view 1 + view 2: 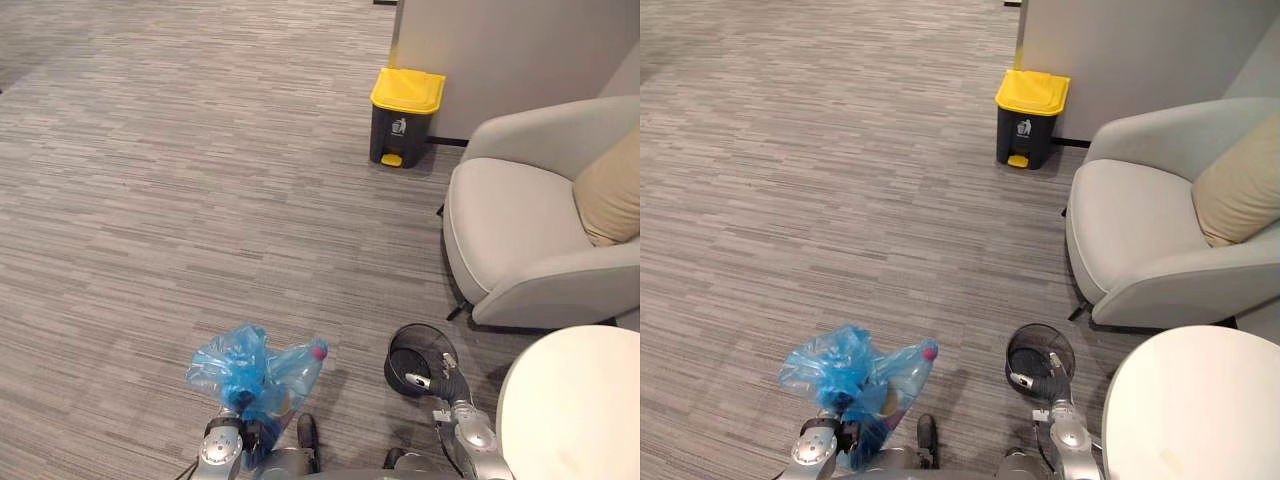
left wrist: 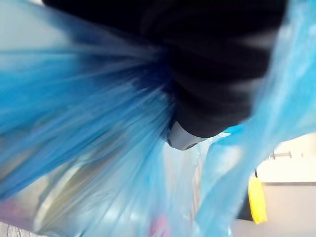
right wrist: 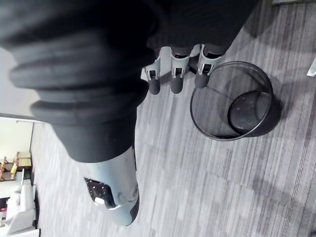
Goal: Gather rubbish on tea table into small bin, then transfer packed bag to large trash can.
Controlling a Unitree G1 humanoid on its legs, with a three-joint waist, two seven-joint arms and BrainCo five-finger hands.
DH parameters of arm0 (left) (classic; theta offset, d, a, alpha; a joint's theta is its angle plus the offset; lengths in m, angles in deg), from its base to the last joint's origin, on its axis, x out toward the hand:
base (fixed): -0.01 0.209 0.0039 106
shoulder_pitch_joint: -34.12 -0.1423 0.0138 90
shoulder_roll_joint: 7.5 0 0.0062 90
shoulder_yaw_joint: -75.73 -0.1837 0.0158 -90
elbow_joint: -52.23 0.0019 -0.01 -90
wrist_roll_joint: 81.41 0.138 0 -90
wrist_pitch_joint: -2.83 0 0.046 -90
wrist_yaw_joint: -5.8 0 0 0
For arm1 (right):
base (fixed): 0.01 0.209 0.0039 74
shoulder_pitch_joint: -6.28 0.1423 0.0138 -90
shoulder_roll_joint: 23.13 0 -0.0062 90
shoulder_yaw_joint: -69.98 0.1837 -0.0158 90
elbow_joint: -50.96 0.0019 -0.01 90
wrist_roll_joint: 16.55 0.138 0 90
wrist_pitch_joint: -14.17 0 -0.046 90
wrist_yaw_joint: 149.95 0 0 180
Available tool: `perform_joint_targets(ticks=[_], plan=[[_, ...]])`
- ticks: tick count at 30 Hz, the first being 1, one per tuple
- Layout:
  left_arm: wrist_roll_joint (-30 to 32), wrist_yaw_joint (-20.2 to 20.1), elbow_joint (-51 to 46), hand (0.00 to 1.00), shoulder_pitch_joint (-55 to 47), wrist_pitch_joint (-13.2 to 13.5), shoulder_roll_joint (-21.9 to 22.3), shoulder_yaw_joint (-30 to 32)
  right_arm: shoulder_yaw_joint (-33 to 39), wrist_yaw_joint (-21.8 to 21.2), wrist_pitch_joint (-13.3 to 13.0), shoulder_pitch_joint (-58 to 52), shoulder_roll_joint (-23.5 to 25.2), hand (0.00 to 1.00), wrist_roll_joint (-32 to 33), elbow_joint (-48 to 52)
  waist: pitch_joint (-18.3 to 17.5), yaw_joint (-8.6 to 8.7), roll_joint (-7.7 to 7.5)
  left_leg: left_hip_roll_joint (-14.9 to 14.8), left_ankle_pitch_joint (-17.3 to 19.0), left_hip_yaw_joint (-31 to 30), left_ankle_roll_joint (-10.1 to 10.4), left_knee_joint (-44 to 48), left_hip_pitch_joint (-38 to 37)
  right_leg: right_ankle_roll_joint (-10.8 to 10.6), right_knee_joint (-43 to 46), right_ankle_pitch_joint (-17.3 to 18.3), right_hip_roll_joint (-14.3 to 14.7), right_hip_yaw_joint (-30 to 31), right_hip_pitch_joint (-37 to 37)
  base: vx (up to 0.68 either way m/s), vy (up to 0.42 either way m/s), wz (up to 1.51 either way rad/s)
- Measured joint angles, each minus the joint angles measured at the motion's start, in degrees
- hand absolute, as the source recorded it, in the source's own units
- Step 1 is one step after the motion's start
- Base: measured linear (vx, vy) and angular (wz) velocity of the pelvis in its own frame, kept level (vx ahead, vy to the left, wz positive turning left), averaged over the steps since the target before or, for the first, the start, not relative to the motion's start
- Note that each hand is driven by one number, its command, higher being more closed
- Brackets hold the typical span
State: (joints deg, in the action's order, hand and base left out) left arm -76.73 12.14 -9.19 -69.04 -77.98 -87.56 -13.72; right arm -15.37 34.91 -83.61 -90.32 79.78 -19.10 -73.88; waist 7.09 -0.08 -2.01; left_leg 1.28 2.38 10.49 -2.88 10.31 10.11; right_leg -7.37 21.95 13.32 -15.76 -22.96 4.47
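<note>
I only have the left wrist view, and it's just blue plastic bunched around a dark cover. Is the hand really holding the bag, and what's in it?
Observer: Yes. The head views show the left hand closed on the gathered neck of the blue translucent plastic bag. A clear plastic bottle with a pink-red cap is inside.
Operator: Where's the big can?
Observer: The dark grey pedal bin with a yellow lid stands ahead against the grey wall, beside the pale grey armchair. Its lid is down.
Operator: And the other hand?
Observer: The right hand hangs open by the round black wire-mesh bin, which looks empty, with no liner.
</note>
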Motion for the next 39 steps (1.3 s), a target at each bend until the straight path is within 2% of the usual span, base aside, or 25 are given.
perform_joint_targets(ticks=[1,3,4,5,9,11,12,13,14,16,18,20,22,25,27,28,29,31,32,34,35,36,37,38,39], plan=[[0.0,0.0,-0.8,1.00,-0.6,-0.1,-0.1,0.0,0.0,0.0,0.3,0.2,0.3,0.00,-0.2,0.0,0.3,0.03,-0.65,0.9,1.7,-0.5,-0.5,1.8,0.4,0.1,2.0,0.0,-1.1,0.9,0.0,0.15,0.068,0.15],[0.0,0.0,-2.9,1.00,-1.6,-0.2,0.0,0.1,-0.1,0.0,0.6,0.5,0.3,0.00,-0.2,-0.3,0.7,0.91,-0.37,0.9,3.2,-1.7,-1.2,3.1,-0.1,2.5,11.2,-2.3,-1.5,5.8,4.0,0.23,0.106,0.29],[0.0,0.1,-3.9,1.00,-1.3,-0.3,-0.1,0.1,-0.1,0.0,0.6,0.5,0.3,0.00,-0.2,-0.3,1.5,1.62,0.89,0.1,3.9,-3.7,-1.4,3.4,-0.9,2.8,16.9,-2.2,-0.1,8.7,7.4,0.26,0.058,0.55],[-0.1,0.2,-4.6,1.00,-0.8,-0.2,-0.2,0.1,-0.2,0.0,0.6,0.1,0.3,0.00,-0.2,-0.3,1.7,2.19,1.01,-0.9,4.5,-5.1,-1.3,3.4,-1.3,3.0,15.5,0.4,2.8,10.0,8.9,0.21,0.015,0.51],[-0.1,0.2,-5.0,1.00,1.4,-0.3,-1.3,1.6,-0.1,0.2,0.6,0.1,-0.2,0.00,-0.1,-0.3,2.2,2.48,-0.29,-1.0,5.3,-6.8,-0.5,0.3,-4.6,3.8,3.7,-0.3,7.8,8.8,13.0,0.24,-0.067,0.26],[-0.1,0.2,-4.9,1.00,2.8,-0.3,-1.6,1.6,0.1,0.3,0.6,-0.5,-0.4,0.00,-0.1,-0.3,2.1,2.79,-0.49,-0.5,6.7,-8.3,0.7,0.4,-5.5,5.9,-4.3,-3.9,9.5,9.1,12.8,0.32,-0.133,0.56],[-0.1,0.2,-4.8,1.00,3.2,-0.3,-1.3,1.6,0.1,0.2,0.7,-1.2,-0.7,0.00,0.0,-0.2,1.7,3.23,-0.76,-0.3,8.8,-10.0,2.3,2.3,-6.0,8.0,-4.9,-8.9,9.5,8.8,11.4,0.37,-0.177,0.64],[-0.1,0.1,-4.7,1.00,3.2,-0.3,-0.8,1.4,0.2,0.2,0.8,-1.3,-0.8,0.00,0.2,-0.2,1.7,3.15,0.25,-1.2,10.4,-10.6,3.0,3.6,-6.0,8.8,-4.1,-9.4,9.9,7.7,10.8,0.49,-0.223,0.50],[-0.1,0.0,-4.8,1.00,2.8,-0.3,-0.3,0.7,0.3,0.2,0.9,-2.0,-0.7,0.00,0.2,0.7,1.3,2.87,1.74,-2.8,11.7,-10.5,4.7,5.8,-6.2,9.4,-3.8,-7.4,11.1,6.6,10.1,0.35,-0.140,0.19],[-0.1,-0.2,-4.8,1.00,2.7,-0.4,0.5,0.7,0.3,0.1,1.3,-2.5,-0.2,0.00,0.3,2.8,1.9,2.67,2.57,-5.2,12.5,-7.9,6.2,13.7,-4.3,10.1,-4.0,-5.9,12.4,5.3,7.3,0.46,-0.179,0.21],[-0.1,-0.3,-7.4,1.00,0.6,-0.6,2.7,1.5,-0.4,0.1,1.6,-4.2,0.4,0.00,0.4,8.9,2.2,1.86,2.89,-11.5,11.2,-2.3,8.0,37.0,1.6,11.8,-6.7,-4.7,15.6,6.0,-0.6,0.50,-0.162,-0.09],[-0.1,-0.4,-8.8,1.00,-0.5,-0.6,3.5,1.5,-0.5,0.3,1.3,-3.6,0.4,0.00,1.0,12.4,2.3,0.68,2.55,-14.8,12.4,0.5,6.2,46.0,5.0,12.4,-9.1,-4.2,16.7,8.6,-4.8,0.37,-0.068,-0.56],[-0.1,-0.8,-9.4,1.00,-0.4,-0.6,3.9,1.5,-0.1,0.5,1.0,-2.6,0.4,0.00,1.0,13.7,2.2,-0.77,2.36,-16.3,13.1,1.4,5.1,46.6,9.1,12.4,-11.2,-4.2,16.8,11.2,-6.6,0.32,0.008,-0.73],[-0.1,-1.2,-10.1,1.00,-0.4,-0.7,4.1,1.7,0.1,1.2,1.1,-1.9,0.9,0.00,1.0,13.5,2.7,-1.47,1.82,-15.1,13.1,0.7,5.1,34.8,12.5,10.2,-13.3,-2.4,15.2,15.5,-9.2,0.30,0.132,-0.63],[-0.1,-1.2,-10.1,1.00,-0.2,-1.2,4.3,1.4,0.5,1.5,1.3,-2.4,1.3,0.00,1.2,12.6,2.9,-1.13,1.80,-12.1,11.3,-2.4,7.1,21.9,12.7,7.9,-13.0,-0.2,13.5,17.1,-10.4,0.38,0.306,-0.46],[-0.1,-1.2,-10.0,1.00,-0.3,-1.2,5.1,1.4,1.3,1.5,1.3,-2.7,0.5,0.00,1.7,11.7,2.4,-1.23,3.14,-10.9,8.3,-5.2,8.5,10.4,11.2,6.0,-12.5,1.4,13.5,18.6,-10.6,0.39,0.392,-0.70],[-0.1,-1.1,-8.8,1.00,-0.3,-1.3,5.2,1.6,1.6,1.6,1.6,-1.8,0.5,0.00,2.0,8.4,2.3,-2.11,3.08,-9.9,-0.9,-5.9,8.5,7.9,8.8,4.6,-12.2,2.7,12.7,21.1,-11.2,0.34,0.340,-0.83],[-0.1,-1.0,-8.0,1.00,0.3,-1.6,4.0,1.8,1.2,1.6,2.0,-1.9,2.1,0.00,2.0,6.4,1.1,-2.19,0.48,-7.3,2.4,-4.1,7.3,9.8,9.1,4.4,-12.6,2.7,9.7,23.2,-10.9,0.36,0.279,-0.55],[-0.1,-1.0,-8.0,1.00,0.6,-1.7,3.6,1.8,1.2,1.5,1.9,-1.9,2.1,0.00,1.9,5.9,1.0,-2.14,0.24,-6.9,5.5,-2.9,6.0,13.2,9.5,3.6,-11.3,2.5,8.5,25.0,-10.6,0.37,0.264,-0.47],[-0.1,-0.9,-8.0,1.00,0.0,-1.8,3.5,1.8,1.2,1.4,1.9,-1.5,2.1,0.00,1.8,4.9,0.9,-2.34,0.10,-6.7,8.2,-0.1,4.8,15.3,7.7,2.8,-7.6,2.8,7.1,26.7,-10.0,0.32,0.223,-0.60],[-0.1,-0.9,-8.0,1.00,-0.6,-1.9,3.4,1.8,1.2,1.3,1.9,-1.1,2.1,0.00,1.4,4.3,0.8,-2.22,0.17,-6.6,9.3,1.5,4.0,15.4,6.1,1.2,-2.9,2.5,6.3,26.7,-8.3,0.42,0.233,-0.77],[-0.1,-0.9,-8.0,1.00,-1.0,-2.0,3.0,1.7,1.2,1.3,1.8,-0.5,2.0,0.00,1.0,3.4,0.8,-1.95,0.19,-6.2,10.2,3.9,3.1,13.5,2.5,-3.9,7.7,0.8,4.8,26.0,-3.8,0.34,0.166,-0.70],[-0.1,-0.9,-8.0,1.00,-1.0,-2.0,2.7,1.6,1.2,1.3,1.8,-0.1,2.0,0.00,0.6,2.6,0.8,-1.66,0.18,-6.0,10.5,4.4,2.7,12.2,0.9,-5.8,12.7,0.0,4.3,25.7,-1.5,0.34,0.145,-0.52],[-0.1,-0.8,-8.0,1.00,-0.9,-2.1,2.3,1.5,1.1,1.2,1.9,0.6,2.1,0.00,0.2,1.3,0.8,-0.84,0.18,-5.7,10.6,4.6,2.6,10.4,-1.3,-5.2,18.9,0.4,3.8,24.2,1.4,0.34,0.071,-0.23],[-0.1,-0.7,-8.0,1.00,-0.4,-2.0,1.0,1.5,1.1,1.2,2.0,0.8,2.1,0.00,0.1,0.1,0.9,-0.22,0.37,-5.8,10.6,5.2,2.6,7.0,-5.3,-2.3,25.8,1.8,3.6,20.3,5.8,0.34,0.044,-0.19]])
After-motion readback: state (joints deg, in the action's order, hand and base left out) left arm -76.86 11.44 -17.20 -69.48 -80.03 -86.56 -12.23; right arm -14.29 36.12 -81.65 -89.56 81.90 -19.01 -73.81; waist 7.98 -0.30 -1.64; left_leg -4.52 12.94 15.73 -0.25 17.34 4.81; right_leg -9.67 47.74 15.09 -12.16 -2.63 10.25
